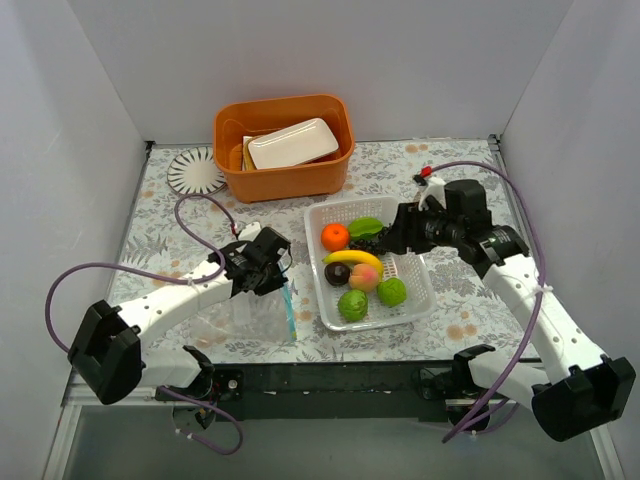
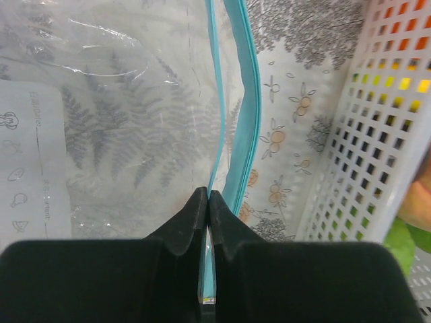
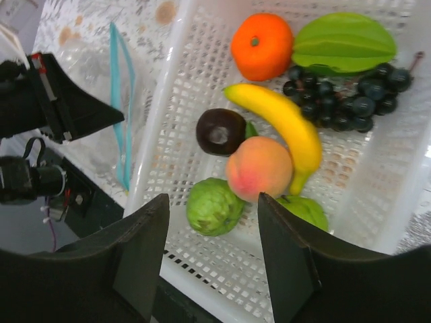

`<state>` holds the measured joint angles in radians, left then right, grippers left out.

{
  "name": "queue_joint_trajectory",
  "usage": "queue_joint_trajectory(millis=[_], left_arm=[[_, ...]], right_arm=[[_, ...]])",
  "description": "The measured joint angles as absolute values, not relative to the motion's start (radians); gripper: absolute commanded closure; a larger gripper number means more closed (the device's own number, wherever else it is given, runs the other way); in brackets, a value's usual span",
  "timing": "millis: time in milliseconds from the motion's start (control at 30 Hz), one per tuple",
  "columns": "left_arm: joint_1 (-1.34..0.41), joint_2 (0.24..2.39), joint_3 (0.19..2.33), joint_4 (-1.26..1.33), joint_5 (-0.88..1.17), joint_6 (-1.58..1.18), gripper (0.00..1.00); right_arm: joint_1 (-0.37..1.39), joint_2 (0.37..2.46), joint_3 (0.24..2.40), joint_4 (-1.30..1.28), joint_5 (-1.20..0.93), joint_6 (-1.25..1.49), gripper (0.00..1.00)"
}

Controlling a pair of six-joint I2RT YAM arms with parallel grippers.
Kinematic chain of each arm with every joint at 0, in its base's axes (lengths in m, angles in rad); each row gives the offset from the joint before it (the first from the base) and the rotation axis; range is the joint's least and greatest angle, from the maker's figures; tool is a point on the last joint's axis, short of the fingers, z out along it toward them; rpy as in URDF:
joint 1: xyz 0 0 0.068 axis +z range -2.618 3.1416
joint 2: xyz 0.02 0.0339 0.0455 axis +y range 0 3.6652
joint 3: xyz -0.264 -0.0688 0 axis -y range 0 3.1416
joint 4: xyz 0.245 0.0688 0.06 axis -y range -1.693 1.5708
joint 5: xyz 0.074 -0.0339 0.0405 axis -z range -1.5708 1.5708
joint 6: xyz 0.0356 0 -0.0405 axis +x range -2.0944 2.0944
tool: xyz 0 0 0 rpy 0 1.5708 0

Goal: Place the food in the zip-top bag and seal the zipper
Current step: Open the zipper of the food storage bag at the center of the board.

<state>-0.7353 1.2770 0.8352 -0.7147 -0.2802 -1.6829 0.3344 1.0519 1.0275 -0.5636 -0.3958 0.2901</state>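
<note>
1. The zip-top bag point(image 1: 245, 320) is near the table's front edge, left of the basket. It looks like thin, crinkly, slippery film, so it will likely sag and collapse unless its mouth is held open.
2. The left gripper point(image 2: 208, 196) has its jaws pressed together on one lip of the bag, right at the teal zipper point(image 2: 249, 101). That stiffer strip is probably the best place to hold.
3. The white perforated basket point(image 1: 412, 270) sits just right of the bag and holds all the food. The lime point(image 3: 214, 205), peach point(image 3: 259, 168), plum point(image 3: 220, 131) and orange point(image 3: 261, 46) look light, rigid and round, so they may roll. The banana point(image 3: 283, 121) is best taken across its middle.
4. The black grapes point(image 3: 343, 94) are lumpy, and the green star fruit is ridged and harder to pinch.
5. The right gripper point(image 3: 212, 202) hovers above the basket, jaws spread and holding nothing.
6. The floral tablecloth point(image 1: 460, 320) looks smooth, so the bag may slide on it.
7. Farther back stands an orange tub point(image 1: 285, 175) holding a white dish point(image 1: 292, 143). White walls close in on three sides.
</note>
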Motion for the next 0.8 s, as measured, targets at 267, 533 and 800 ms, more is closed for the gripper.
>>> queue_joint_trajectory(millis=[267, 533, 800], left_arm=[[-0.735, 1.182, 0.866, -0.732, -0.290, -1.653, 1.00], [-0.735, 1.066, 0.866, -0.733, -0.284, -1.619, 1.00], [-0.735, 1.011, 0.866, -0.702, -0.247, -1.570, 1.00]], right_arm=[[0.545, 1.168, 1.026, -0.435, -0.426, 0.375, 0.44], [0.672, 1.291, 1.026, -0.285, -0.456, 0.456, 0.42], [0.752, 1.406, 1.044, -0.174, -0.481, 0.513, 0.42]])
